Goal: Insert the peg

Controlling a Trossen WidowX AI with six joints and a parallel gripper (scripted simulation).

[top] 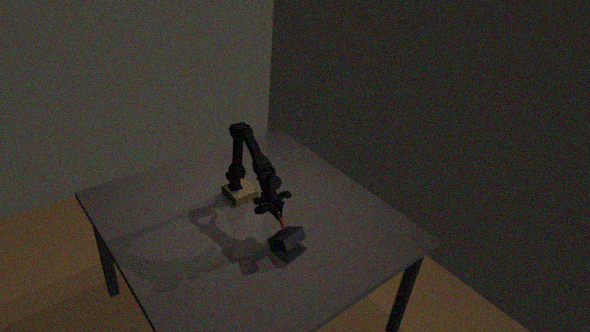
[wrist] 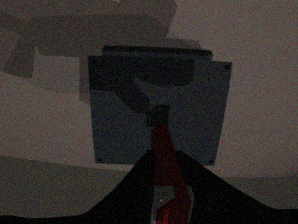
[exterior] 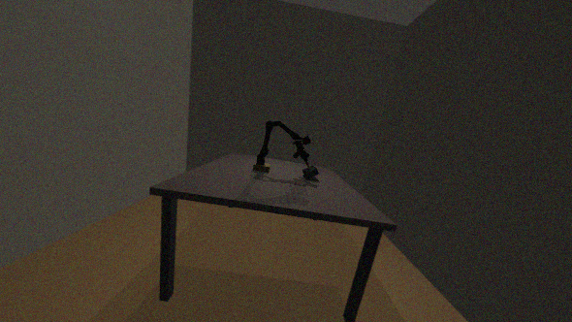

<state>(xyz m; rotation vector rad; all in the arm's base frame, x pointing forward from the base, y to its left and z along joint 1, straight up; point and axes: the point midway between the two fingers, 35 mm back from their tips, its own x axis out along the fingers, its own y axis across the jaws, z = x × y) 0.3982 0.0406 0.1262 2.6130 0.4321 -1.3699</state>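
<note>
Lining up came first: the black metal jaws (top: 278,212) (exterior: 307,160) were closed on the slim red peg (top: 281,220) (wrist: 163,145), whose lower end stood at or just beside the dark hole (wrist: 159,115) in the blue-grey sloped panel (top: 295,234) (exterior: 310,172) (wrist: 192,110). Whether the tip had entered could not be told. That panel sat inward from the edges of the grey desk (top: 350,210) (exterior: 213,181), its corners well apart from it. Good work here called for matching any flat sides to the opening, then pushing slowly along its axis, not straight down, keeping the grip until the peg bottomed out; a skewed push could have jammed it.
</note>
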